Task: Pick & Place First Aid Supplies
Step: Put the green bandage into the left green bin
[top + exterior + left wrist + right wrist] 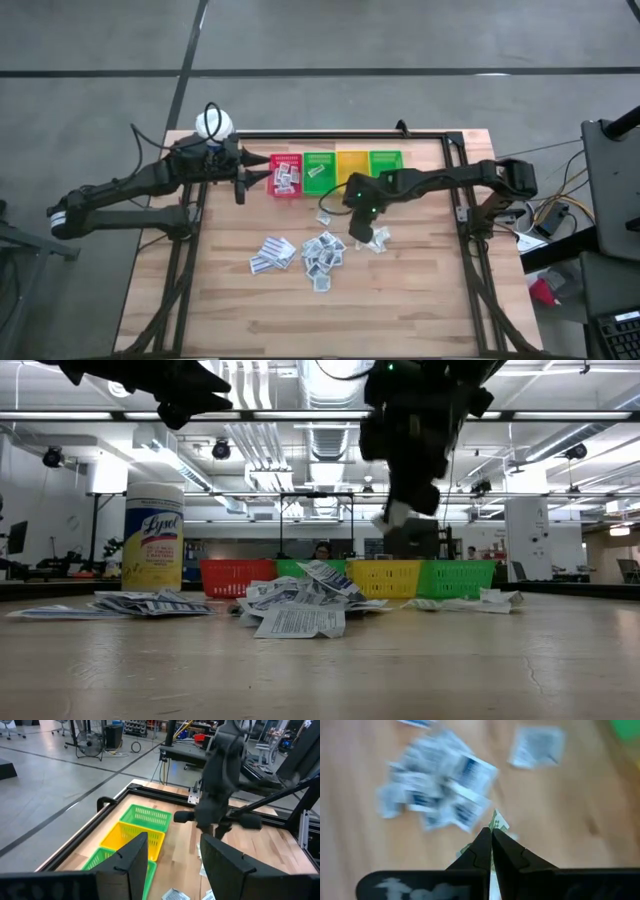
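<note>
Several small white first aid sachets lie flat on the wooden table in loose piles [322, 254] [296, 604], with more to the left [272, 252] and right [379, 238]. My right gripper [491, 833] [404, 510] hangs above the piles, shut on one small sachet with green print [496, 821]. My left gripper [172, 862] stands open and empty in the air beside the red bin [285, 175], at the table's far left. My right gripper pinches the green-printed sachet between its two fingertips, with one small end [498, 823] sticking out past them. The fingers slant down from above. The sachet [393, 517] is lifted clear of the table and the piles.
A row of bins stands at the far edge: red, green [319, 172], yellow [351, 165] and green [385, 163]. A white-capped yellow wipes bottle [213, 122] [152, 538] stands at the far left corner. A single sachet [325, 215] lies near the bins.
</note>
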You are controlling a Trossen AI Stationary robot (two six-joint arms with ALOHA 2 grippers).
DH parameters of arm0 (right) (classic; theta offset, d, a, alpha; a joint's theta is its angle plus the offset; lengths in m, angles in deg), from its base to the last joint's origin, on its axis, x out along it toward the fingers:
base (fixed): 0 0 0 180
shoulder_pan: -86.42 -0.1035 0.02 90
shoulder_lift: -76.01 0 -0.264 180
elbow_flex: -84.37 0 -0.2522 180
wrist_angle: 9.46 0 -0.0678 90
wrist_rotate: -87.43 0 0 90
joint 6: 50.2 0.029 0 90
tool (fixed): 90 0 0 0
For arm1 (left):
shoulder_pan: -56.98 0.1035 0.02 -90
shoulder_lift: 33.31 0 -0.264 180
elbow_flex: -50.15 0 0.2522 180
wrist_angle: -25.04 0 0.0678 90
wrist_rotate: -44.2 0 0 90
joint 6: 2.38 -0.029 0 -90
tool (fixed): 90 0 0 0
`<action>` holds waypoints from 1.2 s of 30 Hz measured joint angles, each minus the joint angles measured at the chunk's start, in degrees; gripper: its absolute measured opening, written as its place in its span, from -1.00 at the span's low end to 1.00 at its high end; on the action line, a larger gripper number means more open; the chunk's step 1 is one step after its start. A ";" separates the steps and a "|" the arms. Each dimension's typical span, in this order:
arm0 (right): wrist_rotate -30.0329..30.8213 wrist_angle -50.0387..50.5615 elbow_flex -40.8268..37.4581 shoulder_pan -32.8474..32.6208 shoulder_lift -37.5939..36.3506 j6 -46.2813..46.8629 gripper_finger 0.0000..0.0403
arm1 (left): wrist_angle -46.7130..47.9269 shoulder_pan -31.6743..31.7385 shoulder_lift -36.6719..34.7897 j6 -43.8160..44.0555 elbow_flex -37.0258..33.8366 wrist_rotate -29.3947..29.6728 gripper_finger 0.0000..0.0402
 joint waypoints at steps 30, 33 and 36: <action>-53.53 -39.22 0.09 6.72 -1.84 1.47 -0.96 | -0.47 0.00 0.09 1.09 -0.36 0.03 -0.13; -46.52 -38.69 0.09 6.66 -1.72 2.62 -0.96 | -0.44 0.00 0.09 1.11 -0.36 0.03 -0.13; -32.86 -34.67 0.09 6.69 -1.70 0.54 -0.96 | -0.43 0.00 0.09 1.16 -0.36 0.03 -0.13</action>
